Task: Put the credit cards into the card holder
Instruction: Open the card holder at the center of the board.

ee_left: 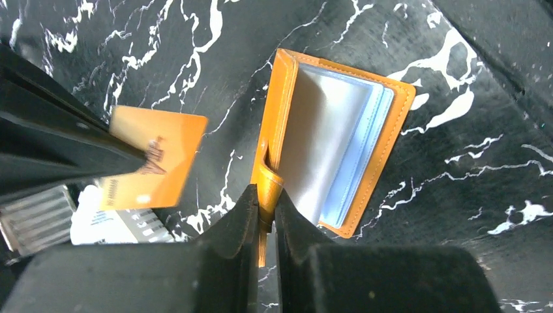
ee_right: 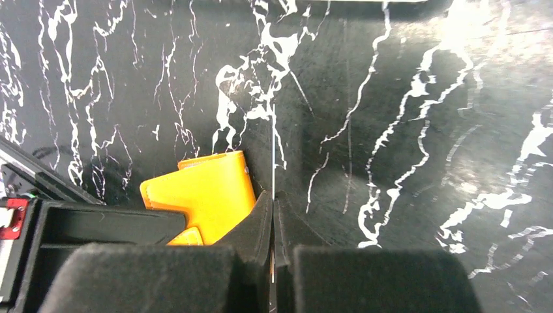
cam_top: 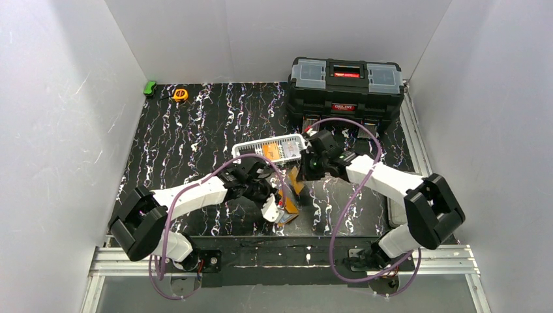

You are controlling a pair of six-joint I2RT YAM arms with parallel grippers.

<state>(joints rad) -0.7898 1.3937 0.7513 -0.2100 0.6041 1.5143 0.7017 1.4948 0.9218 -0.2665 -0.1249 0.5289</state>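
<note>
**Two robot arms ready an orange credit card for an open card holder**

Seen from above, the arms meet over the middle of a black marbled table (cam_top: 195, 130). The left gripper (ee_left: 266, 195) is pressed together on the orange cover of the card holder (ee_left: 326, 143), near its snap tab. The holder is lifted on edge and spread open, showing its grey-blue clear pockets (ee_left: 373, 140). The right gripper (ee_right: 272, 203) is pinched tight on the orange credit card (ee_left: 156, 163). From its own camera that card is only a thin line between the fingers. The card hangs just beside the holder, apart from it and not yet in a pocket. More credit cards (cam_top: 290, 151) lie in a white slotted basket (cam_top: 242, 149) just behind the grippers.

The step in hand appears to be sliding the held card into a pocket. To do it well:

- The left grip should hold the cover steady and keep the pockets facing the card.
- The card is tilted relative to the holder, so it likely needs turning until its leading edge runs parallel to a pocket mouth.
- Which side the pockets open on cannot be told from these views.
- The card should go in slowly and straight. It should be released only once the pocket has taken most of it.
- A skewed entry could catch on the clear film or push the holder out of the left grip.
</note>
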